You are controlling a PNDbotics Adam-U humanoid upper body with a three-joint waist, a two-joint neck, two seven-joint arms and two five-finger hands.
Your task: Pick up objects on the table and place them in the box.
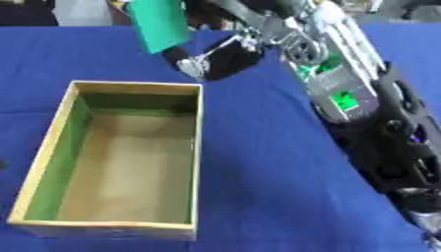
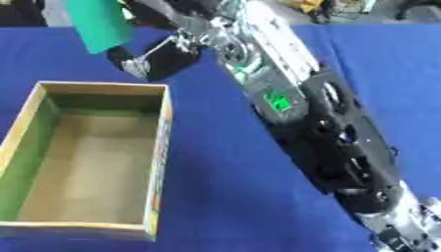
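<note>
- Right hand (image 1: pixel 215 56) clenched on green object (image 1: pixel 159 24), held aloft beyond box (image 1: pixel 196 147) far wall.
- Long axis near upright, slightly tilted.
- Box opening lies nearer, below; left hand unseen.

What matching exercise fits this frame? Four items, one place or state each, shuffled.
Items:
1. green object
2. box
3. right hand
4. tablecloth

Descriptions:
A. blue, covers the table
B. open-topped, nothing inside
C. held up past the box's far end
D. fingers curled round the green object

Pairs: 1-C, 2-B, 3-D, 4-A
</note>
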